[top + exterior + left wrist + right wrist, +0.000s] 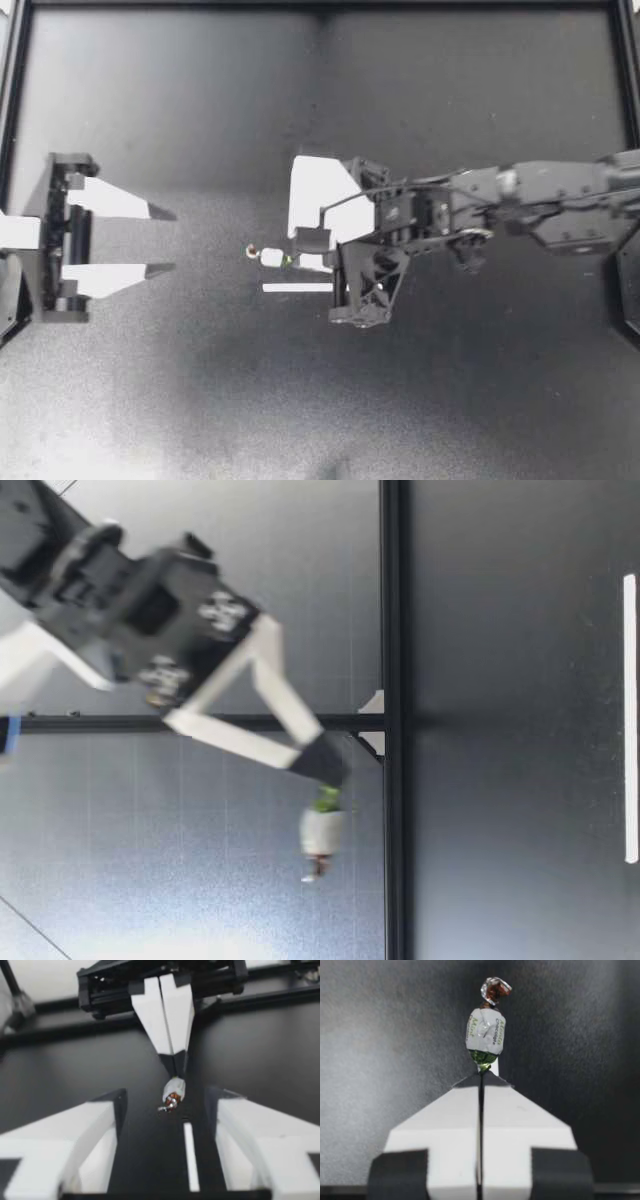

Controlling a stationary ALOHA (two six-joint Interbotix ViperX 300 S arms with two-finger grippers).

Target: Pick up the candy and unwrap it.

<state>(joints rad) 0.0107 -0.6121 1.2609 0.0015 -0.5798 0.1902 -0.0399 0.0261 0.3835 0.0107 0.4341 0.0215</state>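
Note:
A small candy [268,257] in a white wrapper has a green twist at one end and a brown, silvery twist at the other. My right gripper [298,259] reaches in to mid-table and is shut on the green twist, so the candy sticks out toward my left gripper [173,240]. That one stands open at the table's left, well short of the candy. In the right wrist view the fingers [520,1125] pinch the green end below the candy [486,1030]. In the left wrist view the candy [173,1093] hangs ahead of my wide-open fingers [95,1130]. In the low view the candy [322,830] is held above the table.
A thin white strip [297,287] lies on the black table just beside the right gripper, and also shows in the left wrist view [188,1155]. A raised black rim [320,6] frames the table at the back and sides.

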